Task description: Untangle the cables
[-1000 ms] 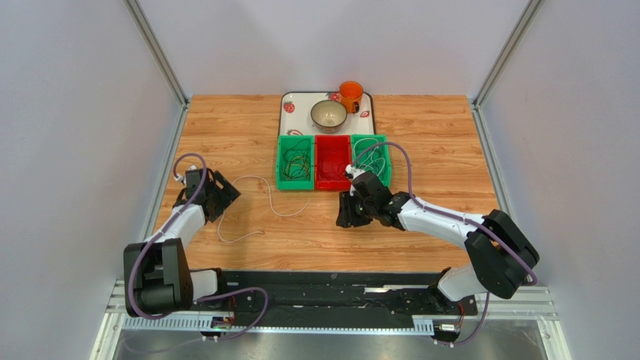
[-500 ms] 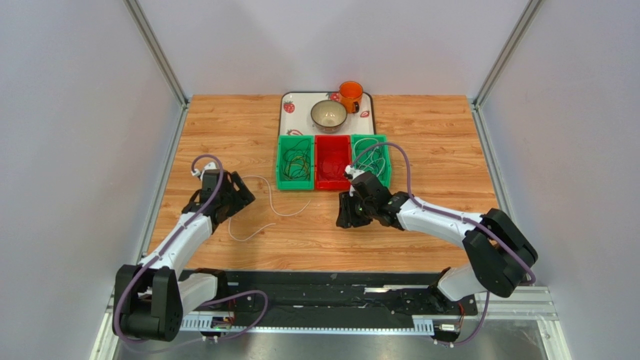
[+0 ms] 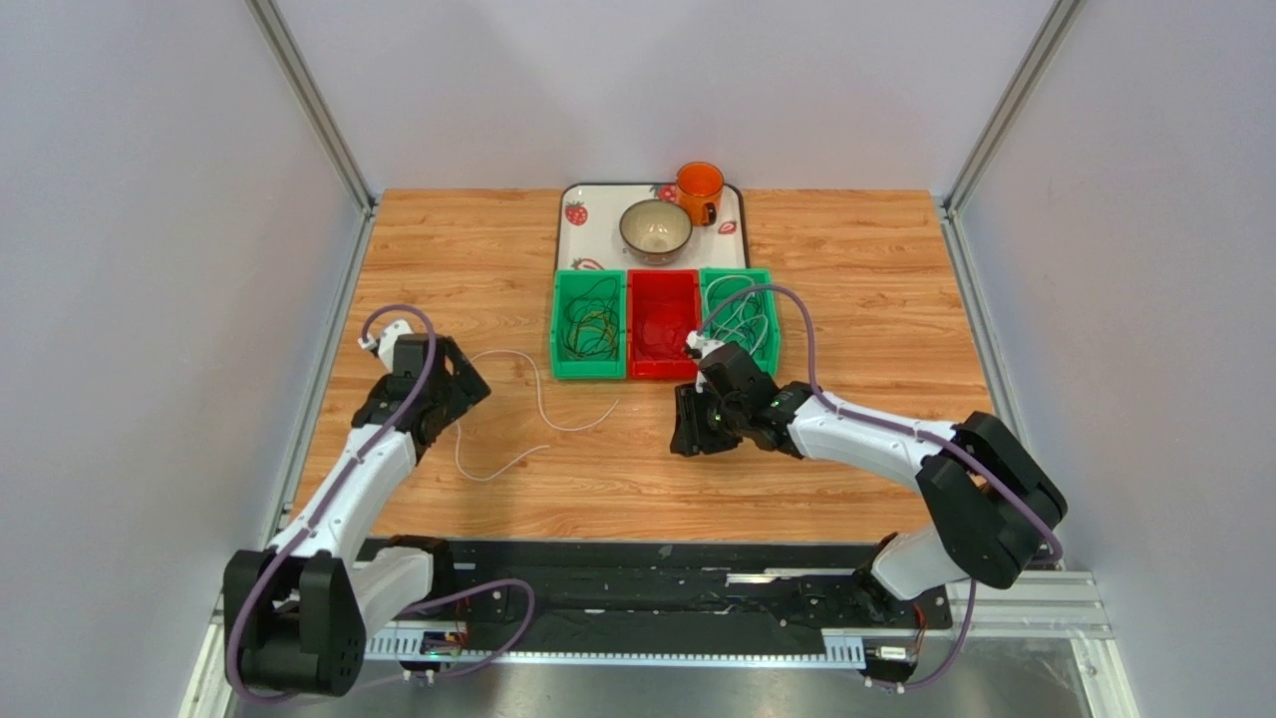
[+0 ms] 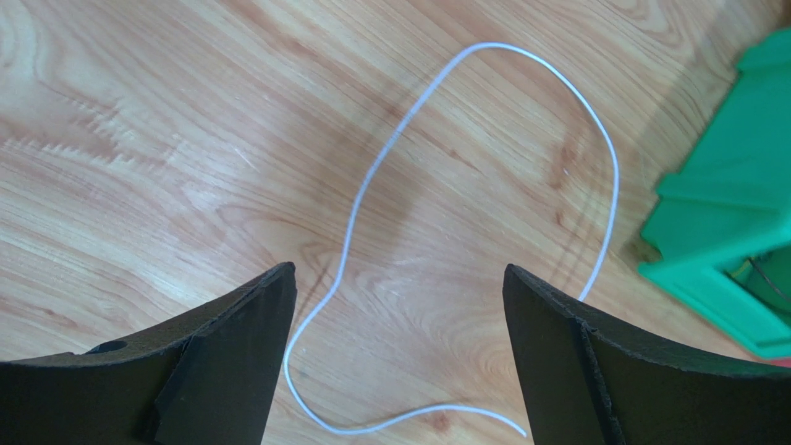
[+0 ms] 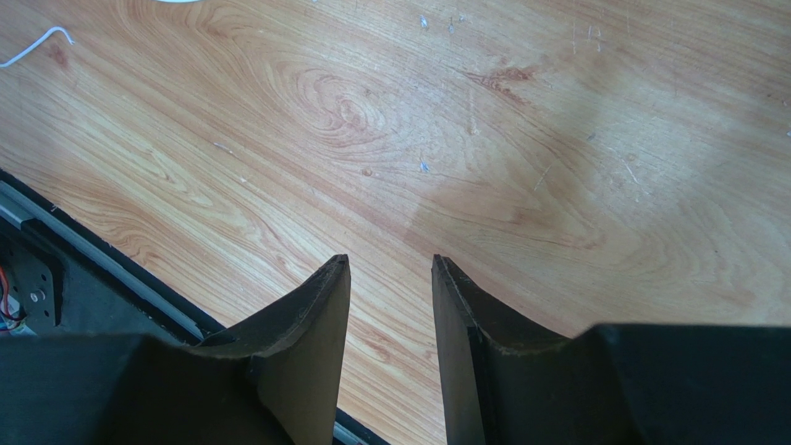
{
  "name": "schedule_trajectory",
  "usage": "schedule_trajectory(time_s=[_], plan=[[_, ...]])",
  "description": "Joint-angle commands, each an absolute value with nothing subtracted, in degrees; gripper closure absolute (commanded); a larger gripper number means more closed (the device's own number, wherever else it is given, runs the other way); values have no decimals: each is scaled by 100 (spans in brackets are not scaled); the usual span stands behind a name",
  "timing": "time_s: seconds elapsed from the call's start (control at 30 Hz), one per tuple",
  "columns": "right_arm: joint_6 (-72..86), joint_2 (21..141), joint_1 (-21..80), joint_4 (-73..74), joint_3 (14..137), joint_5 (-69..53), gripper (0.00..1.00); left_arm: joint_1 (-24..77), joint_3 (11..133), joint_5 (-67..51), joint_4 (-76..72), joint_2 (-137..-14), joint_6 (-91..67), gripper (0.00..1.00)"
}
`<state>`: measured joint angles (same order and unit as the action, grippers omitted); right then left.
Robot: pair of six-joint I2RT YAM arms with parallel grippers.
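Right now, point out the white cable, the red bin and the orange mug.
white cable (image 4: 371, 173), left wrist view, on the left run of its loop.
red bin (image 3: 664, 371), top external view, on its near wall.
orange mug (image 3: 698, 190), top external view, on its body.

No writing, label, brand, number or sign can be read in any of the views. The tray (image 3: 607, 199) carries a few small red motifs near its edges, too small to make out as lettering or a sign.
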<state>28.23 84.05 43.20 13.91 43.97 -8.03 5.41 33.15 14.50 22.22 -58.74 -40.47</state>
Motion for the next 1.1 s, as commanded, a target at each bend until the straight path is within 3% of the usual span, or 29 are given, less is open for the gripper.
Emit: schedule_trajectory(time_s=[0.0,0.53,1.07], plan=[[2725,8402,4333,1257,4553,-782,59,36,3288,986,1715,-6345,-4201,10],[2707,8367,4333,1248,4526,-791,59,35,3111,35,782,-7234,-4553,10],[2707,8455,4333,1274,4579,-782,60,1361,2944,571,773,-6908,-4685,12]])
